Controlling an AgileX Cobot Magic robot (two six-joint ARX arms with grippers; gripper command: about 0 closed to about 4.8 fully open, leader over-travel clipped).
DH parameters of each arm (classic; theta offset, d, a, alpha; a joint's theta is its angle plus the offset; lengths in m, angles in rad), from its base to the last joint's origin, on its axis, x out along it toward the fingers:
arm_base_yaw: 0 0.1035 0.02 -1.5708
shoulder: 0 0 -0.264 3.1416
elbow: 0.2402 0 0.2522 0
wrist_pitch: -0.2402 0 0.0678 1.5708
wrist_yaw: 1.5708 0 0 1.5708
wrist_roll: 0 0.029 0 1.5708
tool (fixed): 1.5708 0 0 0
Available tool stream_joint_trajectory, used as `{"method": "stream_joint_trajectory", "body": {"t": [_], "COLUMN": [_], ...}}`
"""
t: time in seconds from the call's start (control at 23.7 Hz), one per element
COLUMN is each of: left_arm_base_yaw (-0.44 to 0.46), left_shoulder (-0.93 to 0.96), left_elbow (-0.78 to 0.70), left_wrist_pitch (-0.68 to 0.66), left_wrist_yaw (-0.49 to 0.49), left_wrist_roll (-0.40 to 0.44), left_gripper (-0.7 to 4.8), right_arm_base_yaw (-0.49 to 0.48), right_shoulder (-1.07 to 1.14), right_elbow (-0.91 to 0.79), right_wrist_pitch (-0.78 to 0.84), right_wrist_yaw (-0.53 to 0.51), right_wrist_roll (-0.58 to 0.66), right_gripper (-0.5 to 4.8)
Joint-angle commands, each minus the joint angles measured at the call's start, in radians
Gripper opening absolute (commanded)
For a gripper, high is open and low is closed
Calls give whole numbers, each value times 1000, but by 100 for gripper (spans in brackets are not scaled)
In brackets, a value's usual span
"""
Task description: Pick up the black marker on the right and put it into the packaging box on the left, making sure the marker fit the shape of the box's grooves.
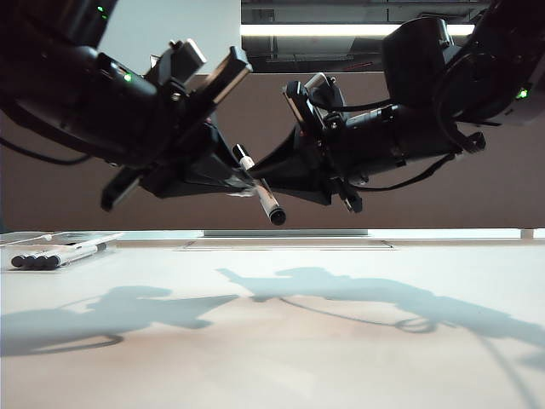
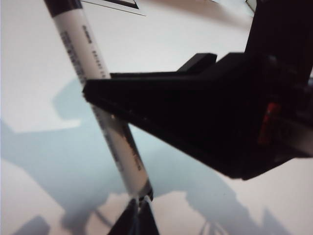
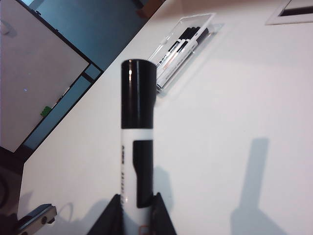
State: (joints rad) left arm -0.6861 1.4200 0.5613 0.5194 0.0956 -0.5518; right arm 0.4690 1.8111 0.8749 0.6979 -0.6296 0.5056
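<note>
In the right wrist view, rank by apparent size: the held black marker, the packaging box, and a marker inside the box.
1. Black marker, held in the right tool; nearness to the camera inflates it.
2. Packaging box.
3. Marker inside the box.

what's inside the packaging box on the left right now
The packaging box holds a row of black-capped markers lying side by side. Their overlap hides the exact count and any free groove. One marker is gripped between both hands.

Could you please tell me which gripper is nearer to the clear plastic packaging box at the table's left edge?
The left gripper, though both are raised mid-air over the table's middle, meeting at the black-capped marker. The right gripper is farther from the clear plastic packaging box.
</note>
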Motion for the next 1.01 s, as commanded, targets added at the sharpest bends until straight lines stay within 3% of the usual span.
{"method": "stream_joint_trajectory", "body": {"t": [0.04,0.13,1.01], "left_arm_base_yaw": [-1,0,0], "left_shoulder": [19,26,30], "left_elbow": [2,2,2], "left_wrist_pitch": [53,60,66], "left_wrist_yaw": [-1,-1,-1], "left_wrist_roll": [-119,-145,-185], "left_gripper": [49,132,130], "right_arm_base_yaw": [1,1,3], "right_shoulder": [-6,-6,-6], "right_elbow": [-19,-29,-49], "right_wrist_pitch": [45,55,120], "right_wrist_yaw": [-30,-55,-157], "right_wrist_roll": [-1,12,79], "right_gripper": [-6,-6,-6]}}
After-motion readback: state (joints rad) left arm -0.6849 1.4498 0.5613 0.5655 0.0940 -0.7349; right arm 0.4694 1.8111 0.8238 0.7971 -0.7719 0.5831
